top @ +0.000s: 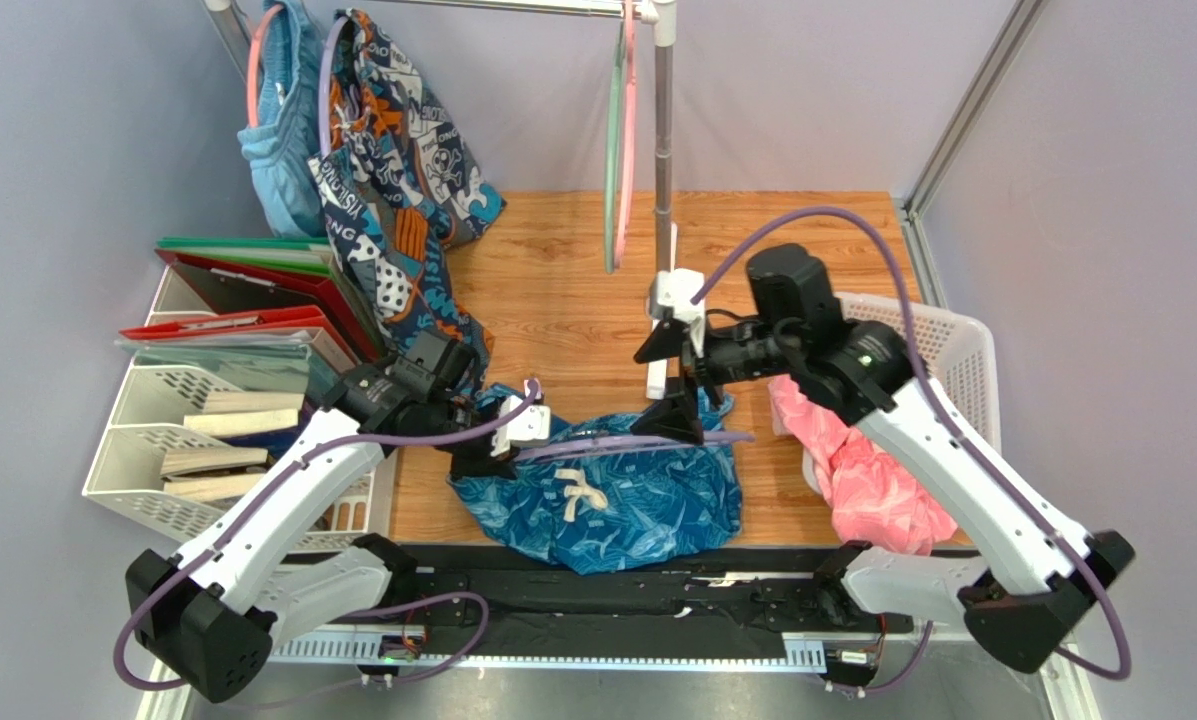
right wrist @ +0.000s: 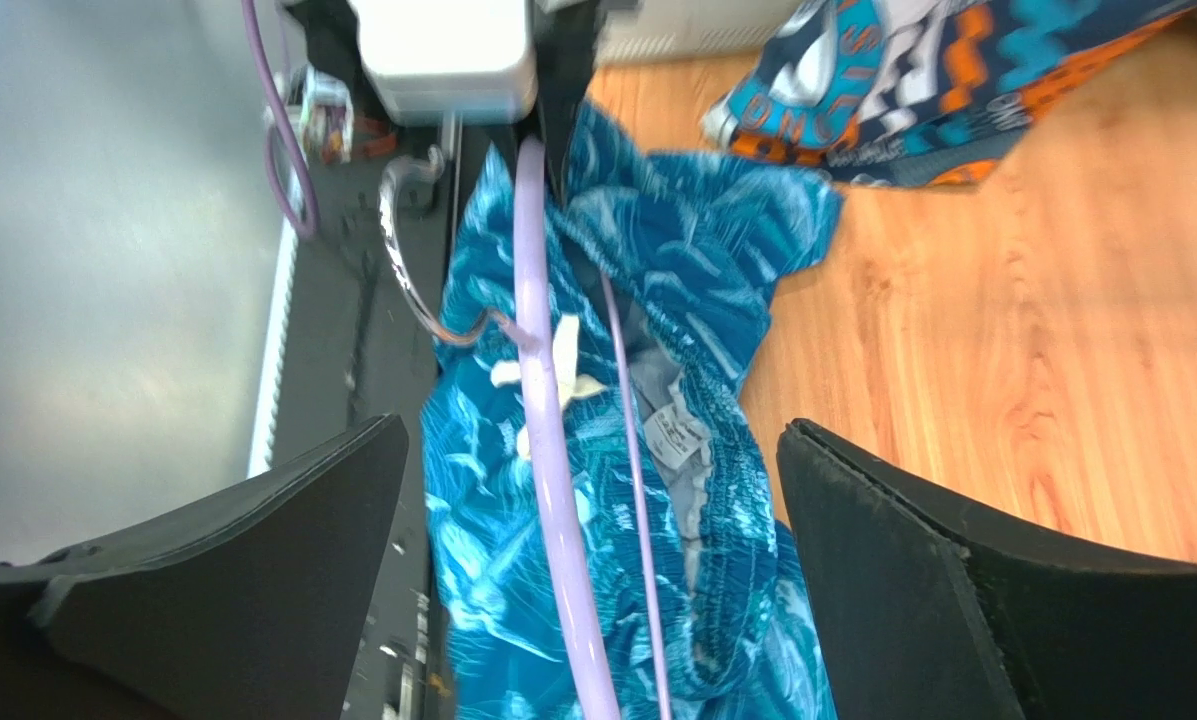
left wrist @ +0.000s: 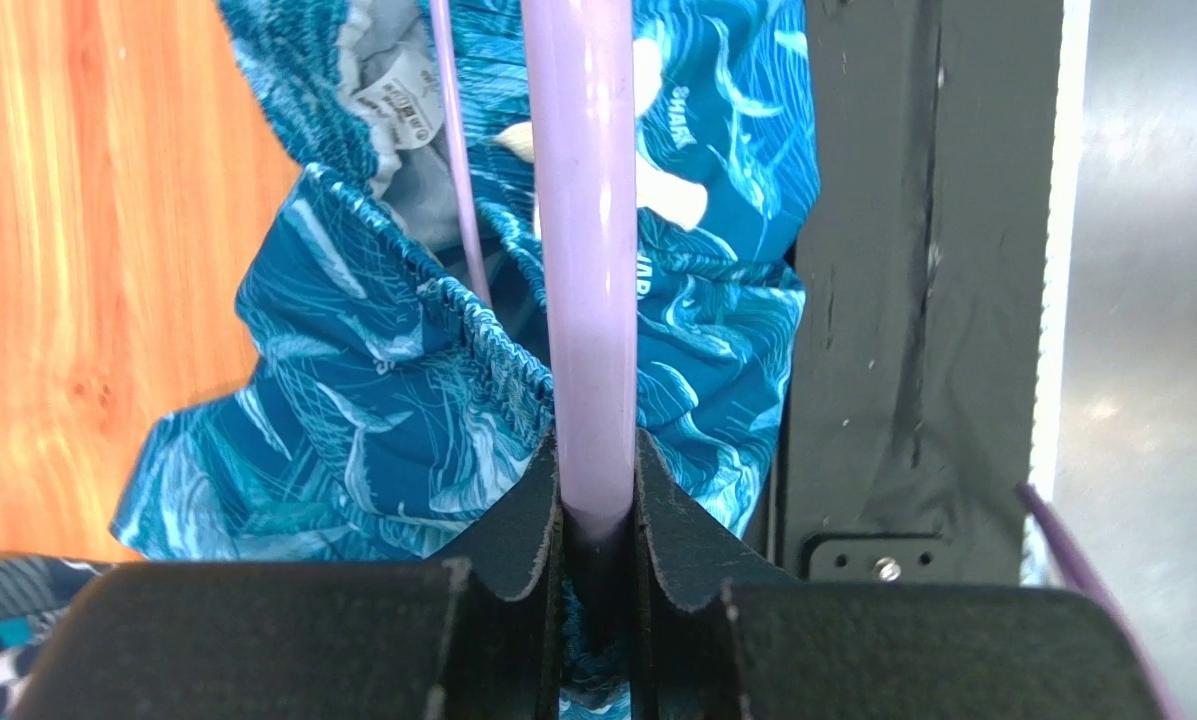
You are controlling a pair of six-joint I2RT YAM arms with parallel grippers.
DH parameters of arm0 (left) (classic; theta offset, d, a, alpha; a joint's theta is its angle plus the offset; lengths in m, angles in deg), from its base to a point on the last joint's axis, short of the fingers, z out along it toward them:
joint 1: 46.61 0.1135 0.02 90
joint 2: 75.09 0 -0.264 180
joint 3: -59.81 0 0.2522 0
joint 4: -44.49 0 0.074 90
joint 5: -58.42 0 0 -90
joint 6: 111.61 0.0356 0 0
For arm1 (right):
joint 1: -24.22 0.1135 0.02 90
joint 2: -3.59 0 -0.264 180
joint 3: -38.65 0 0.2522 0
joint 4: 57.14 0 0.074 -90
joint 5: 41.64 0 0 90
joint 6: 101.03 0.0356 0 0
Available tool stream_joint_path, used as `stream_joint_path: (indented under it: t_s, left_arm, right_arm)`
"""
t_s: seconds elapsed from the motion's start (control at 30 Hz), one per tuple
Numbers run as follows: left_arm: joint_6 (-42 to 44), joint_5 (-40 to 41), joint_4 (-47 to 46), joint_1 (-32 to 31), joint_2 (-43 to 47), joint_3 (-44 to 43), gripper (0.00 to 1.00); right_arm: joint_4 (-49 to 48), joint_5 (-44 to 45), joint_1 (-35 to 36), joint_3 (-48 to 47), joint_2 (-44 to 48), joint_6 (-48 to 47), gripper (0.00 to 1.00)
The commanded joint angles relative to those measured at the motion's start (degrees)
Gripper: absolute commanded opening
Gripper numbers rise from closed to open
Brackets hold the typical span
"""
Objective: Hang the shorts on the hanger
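Lavender hanger (left wrist: 582, 300) was held up over the teal shorts (top: 619, 503) on the wooden table (top: 559, 285), one end pinched by the left gripper (left wrist: 597, 488); the right gripper (right wrist: 592, 438) hovered spread wide. Slack fabric could slide off if the hanger tilted.

The top view looks down from above and behind the arm bases, taking in the whole table (top: 559, 285), with the shorts (top: 619, 510) low at centre. The left wrist view sits very close above the shorts, looking along the hanger (left wrist: 582, 270) from the left tool (left wrist: 597, 450). The right wrist view looks from farther off, across the shorts toward the left tool. All three views share the shorts and hanger.
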Motion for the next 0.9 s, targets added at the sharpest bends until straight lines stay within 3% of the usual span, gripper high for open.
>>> stream_joint_path:
  t_s: [0.0,0.13,0.27,0.37,0.57,0.87]
  left_arm:
    - [7.0,0.52,0.49,-3.23,2.15,0.95,0.0]
    - [9.91,2.55,0.4,-7.01,5.4,2.36,0.0]
    - [10.52,3.87,1.1,-9.83,6.38,1.66,0.0]
    - [10.26,4.92,1.1,-10.71,6.9,0.78,0.0]
    - [7.45,5.71,1.01,-11.77,6.64,-0.71,0.0]
    - [3.85,6.85,-0.83,-11.77,6.38,0.6,0.0]
  right_arm:
    - [-1.63,7.13,-3.07,-1.92,4.45,14.88,1.0]
    - [1.44,13.21,-7.99,2.04,2.54,15.16,0.98]
    - [6.89,15.58,-8.18,3.18,-3.35,10.5,0.91]
    - [5.94,20.76,-7.83,5.11,-7.21,9.27,0.85]
    - [4.27,28.23,-4.66,7.84,-14.34,6.11,0.81]
    - [2.24,31.93,-3.43,10.48,-20.32,5.57,0.75]
